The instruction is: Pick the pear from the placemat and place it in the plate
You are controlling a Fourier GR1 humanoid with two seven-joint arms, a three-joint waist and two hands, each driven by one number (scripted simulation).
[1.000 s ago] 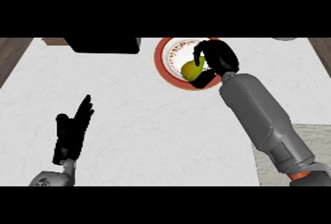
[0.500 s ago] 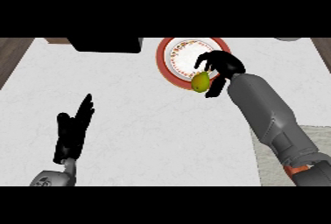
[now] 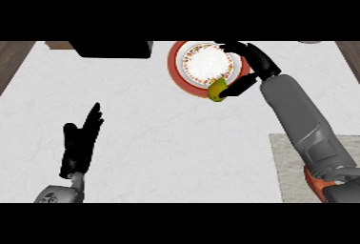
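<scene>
The yellow-green pear (image 3: pixel 216 89) lies on the near rim of the red-rimmed plate (image 3: pixel 184 78), whose white centre is bare. My right hand (image 3: pixel 257 63) hovers over the plate's right side with its fingers spread apart. The fingers reach left over the plate's far right part, and the thumb reaches down to the pear and seems to touch it without curling round it. The grey right forearm (image 3: pixel 299 119) runs down toward the lower right. My left hand (image 3: pixel 79 143) rests open at the lower left, fingers up.
A grey placemat (image 3: pixel 309 164) lies at the lower right, partly under my right forearm. A dark box (image 3: pixel 112 47) stands at the counter's far edge, left of the plate. Dark wood shows past the counter's left edge (image 3: pixel 14 62).
The pear has moved from the plate's middle to its near rim. My right hand, which was curled over it, has spread its fingers and shifted right. The left hand has stayed still.
</scene>
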